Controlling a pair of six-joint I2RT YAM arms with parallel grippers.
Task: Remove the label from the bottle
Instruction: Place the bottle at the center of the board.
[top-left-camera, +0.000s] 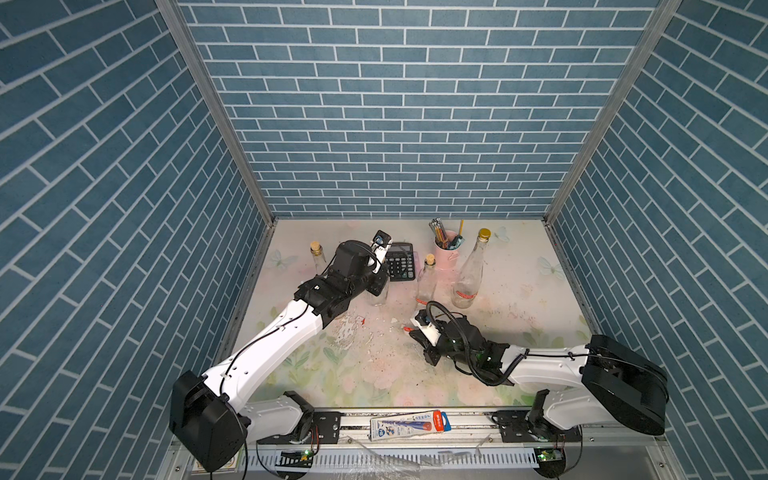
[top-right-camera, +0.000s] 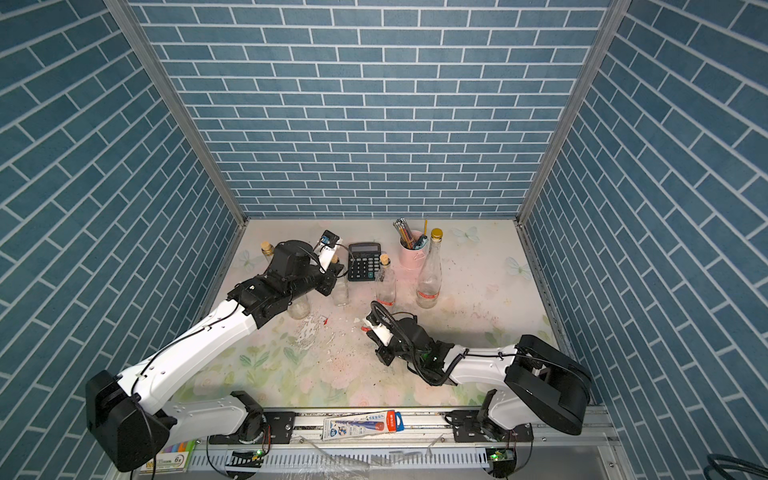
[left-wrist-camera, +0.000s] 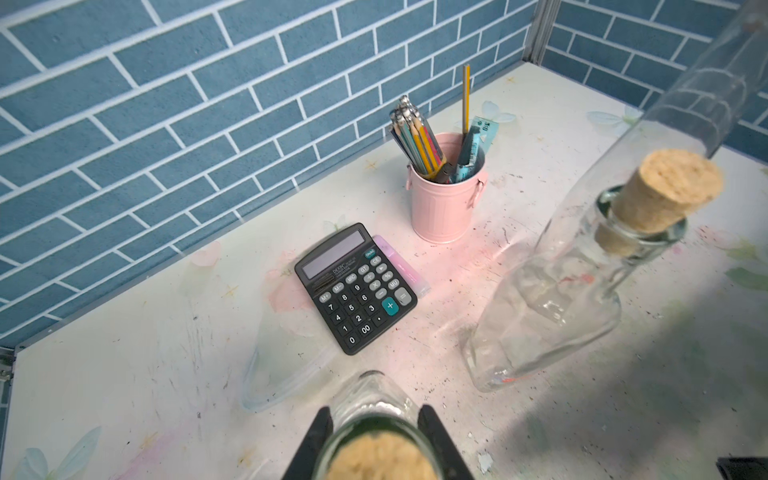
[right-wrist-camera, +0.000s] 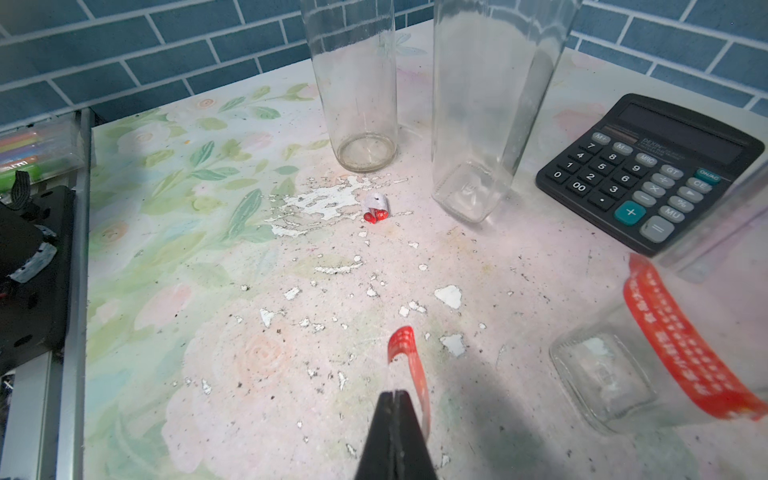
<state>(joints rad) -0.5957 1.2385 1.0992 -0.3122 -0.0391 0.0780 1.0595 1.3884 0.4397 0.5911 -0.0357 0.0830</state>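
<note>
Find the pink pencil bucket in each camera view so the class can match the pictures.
Top view: pink pencil bucket at the back, right of centre.
Top view: pink pencil bucket right of the calculator.
Left wrist: pink pencil bucket beyond the calculator, near the wall.
Right wrist: not in it.
Shared landmark: the calculator, in all four.

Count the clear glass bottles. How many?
4: a round corked bottle by the left wall; a square corked bottle in the left gripper; a red-labelled corked bottle in the middle; a tall gold-capped bottle beside the pink cup.

Bright, even light; wrist views blur nearby glass, edges warped.
</note>
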